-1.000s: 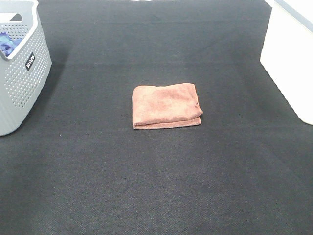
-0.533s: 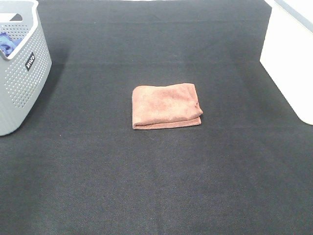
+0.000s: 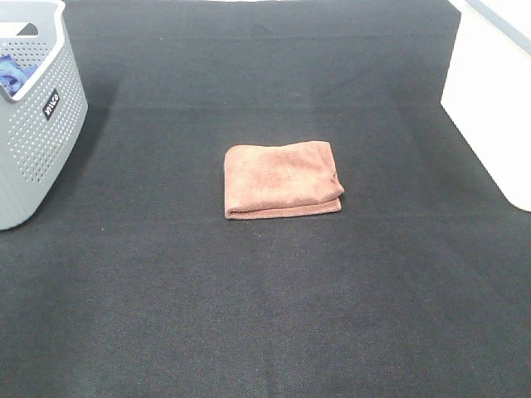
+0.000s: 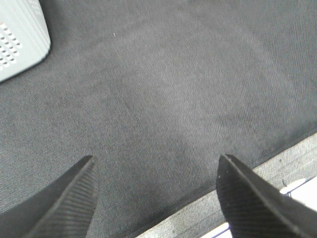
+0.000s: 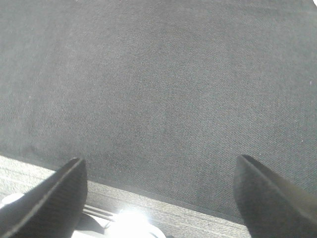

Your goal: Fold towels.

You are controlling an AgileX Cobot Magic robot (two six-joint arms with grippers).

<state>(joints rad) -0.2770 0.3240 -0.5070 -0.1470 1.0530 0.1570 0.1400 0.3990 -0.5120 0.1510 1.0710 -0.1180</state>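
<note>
We are looking down on the terracotta towel (image 3: 283, 179), which is lying folded into a neat rectangle near the middle of the black mat (image 3: 265, 315), its layered edges showing along the side nearest the camera and at its 3 o'clock end. Comparing with the pictures from a second and half a second ago, we are finding nothing changed: the towel is keeping the same outline and the same spot, and neither arm is entering the high view. Toward 10 o'clock from the towel, well apart from it, the grey perforated basket (image 3: 37, 124) is standing at the mat's edge with a bit of blue cloth (image 3: 12, 73) showing inside. Toward 2 o'clock, also well apart, a white box (image 3: 494, 99) is sitting at the far right. In the left wrist view we are seeing the left gripper (image 4: 156, 163) hanging over bare mat with its two dark fingers spread wide and nothing between them, a corner of the basket (image 4: 22, 42) showing beyond and the mat's pale border close by. The right gripper (image 5: 158, 163) is likewise standing wide apart and empty over bare mat near its border, touching nothing.
</note>
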